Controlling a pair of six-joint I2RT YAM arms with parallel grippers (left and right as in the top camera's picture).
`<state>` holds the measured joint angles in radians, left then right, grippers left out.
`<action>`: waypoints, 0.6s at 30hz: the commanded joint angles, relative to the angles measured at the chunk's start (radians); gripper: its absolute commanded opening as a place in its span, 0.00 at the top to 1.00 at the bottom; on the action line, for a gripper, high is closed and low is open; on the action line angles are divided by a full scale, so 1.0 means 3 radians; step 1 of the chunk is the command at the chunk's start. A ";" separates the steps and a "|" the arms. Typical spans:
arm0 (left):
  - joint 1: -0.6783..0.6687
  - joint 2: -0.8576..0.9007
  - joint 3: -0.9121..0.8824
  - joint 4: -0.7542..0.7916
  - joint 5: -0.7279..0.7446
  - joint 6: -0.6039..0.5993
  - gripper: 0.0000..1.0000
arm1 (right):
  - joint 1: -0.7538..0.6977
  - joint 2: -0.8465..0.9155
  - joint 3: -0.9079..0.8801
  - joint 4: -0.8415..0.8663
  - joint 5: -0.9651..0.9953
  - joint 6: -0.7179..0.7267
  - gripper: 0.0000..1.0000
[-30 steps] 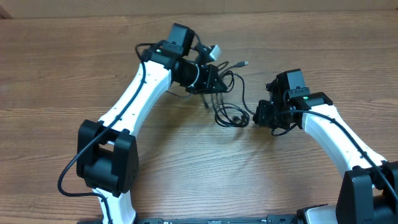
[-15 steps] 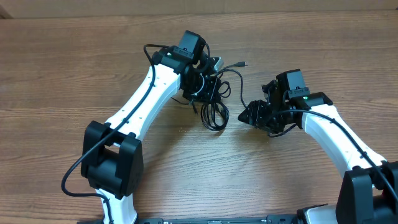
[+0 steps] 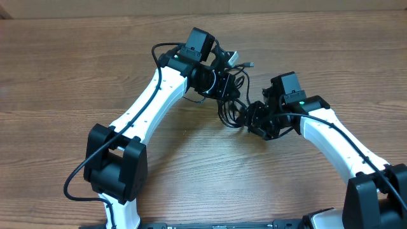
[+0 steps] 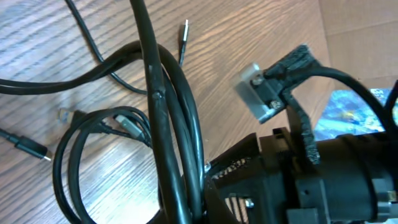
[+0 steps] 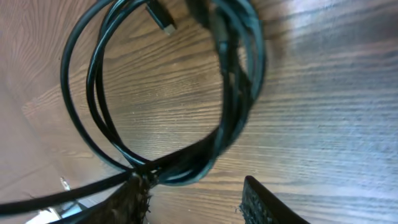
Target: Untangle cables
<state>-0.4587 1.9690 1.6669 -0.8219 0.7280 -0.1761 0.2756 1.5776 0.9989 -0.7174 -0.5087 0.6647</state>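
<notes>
The white left arm and right arm reach toward each other over the wooden tabletop. The cables form a looped black bundle between them, near the middle. The left claw is pressed together, pinching the bundle's top. The right claw stands spread, one fingertip touching the loop's strands.

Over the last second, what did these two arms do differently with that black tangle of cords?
The right gripper opened, then moved left until its open jaws reached the hanging loop of the cables. The left gripper swung the bundle left, then back right. Unchanged: the left gripper stays shut on the cables.
</notes>
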 commanded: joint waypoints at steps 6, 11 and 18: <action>0.0001 -0.0064 0.0042 0.0102 0.0456 0.0028 0.96 | 0.0104 0.0008 -0.0052 -0.0042 0.0298 0.0557 0.67; 0.0061 -0.0064 0.0042 0.0158 0.0694 -0.0169 0.96 | 0.0107 0.0008 -0.0094 0.0135 0.0395 0.0604 0.69; 0.0089 -0.0064 0.0042 0.0132 0.0718 -0.0568 0.96 | 0.0107 0.0008 -0.0095 0.0376 0.0591 0.0847 0.73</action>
<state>-0.4374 1.9690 1.6669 -0.7811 0.8913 -0.2638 0.3027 1.5776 0.9771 -0.6418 -0.3729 0.8749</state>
